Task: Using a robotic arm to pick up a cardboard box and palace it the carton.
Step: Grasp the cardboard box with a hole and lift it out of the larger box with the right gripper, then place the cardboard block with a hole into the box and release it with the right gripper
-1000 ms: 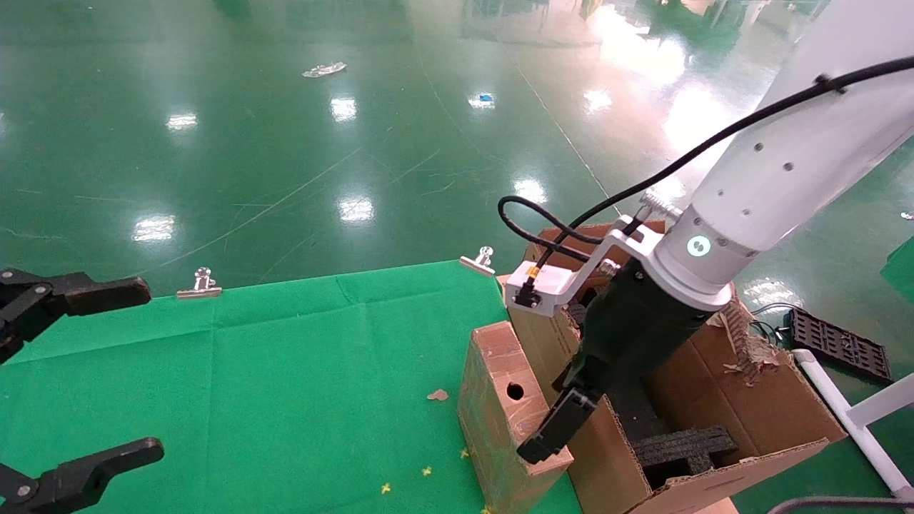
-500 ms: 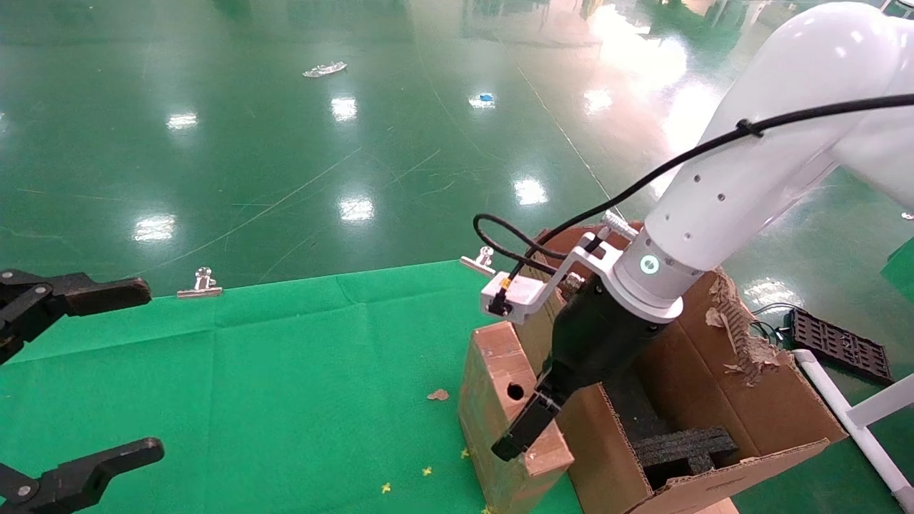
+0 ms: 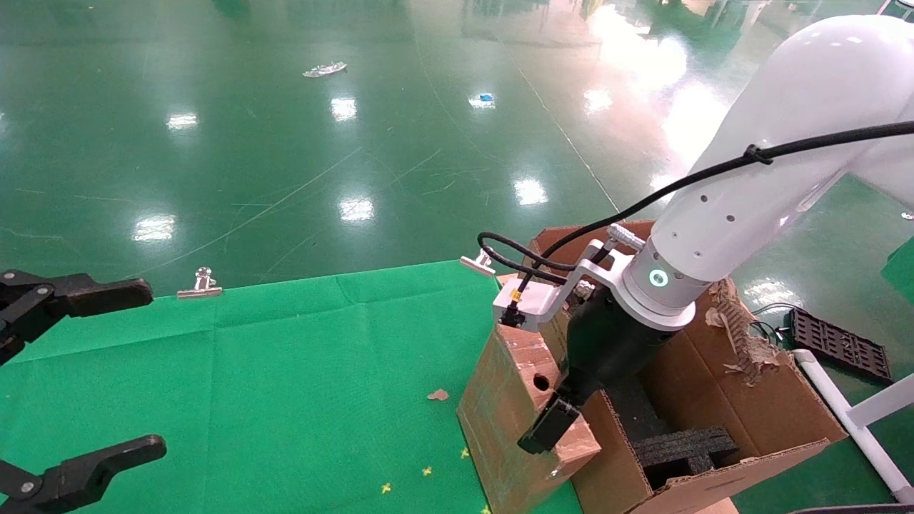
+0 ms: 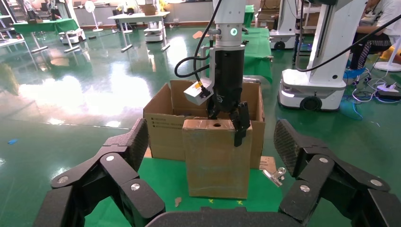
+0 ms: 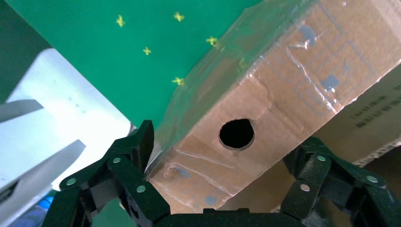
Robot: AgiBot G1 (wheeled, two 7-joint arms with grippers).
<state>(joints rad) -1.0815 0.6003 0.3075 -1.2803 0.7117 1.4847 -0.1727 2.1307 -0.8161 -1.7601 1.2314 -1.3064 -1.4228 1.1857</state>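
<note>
The cardboard box [image 3: 503, 421], brown, taped and with a round hole in its top face, stands on end at the green table's right edge. It leans toward the carton [image 3: 757, 407] beside it. My right gripper [image 3: 550, 421] on the white robotic arm [image 3: 757, 185] is starting to close on the cardboard box's top end; one black finger [image 3: 546, 432] lies over its near corner. In the right wrist view the holed face [image 5: 265, 109] fills the span between the right gripper's [image 5: 227, 142] fingers. My left gripper [image 3: 150, 368] hangs open at the table's left, facing the cardboard box [image 4: 217, 161].
Black foam inserts [image 3: 678, 446] lie inside the carton, whose far rim is torn [image 3: 735, 328]. Binder clips [image 3: 200, 284] [image 3: 480, 260] hold the green cloth [image 3: 300, 371] at the table's far edge. A black grid panel [image 3: 839, 346] and a white pipe [image 3: 850, 421] lie on the floor at right.
The right gripper moved down over the box top and started to close on it. The box, upright before, now tilts with its top shifted right toward the carton. The left gripper stayed still.
</note>
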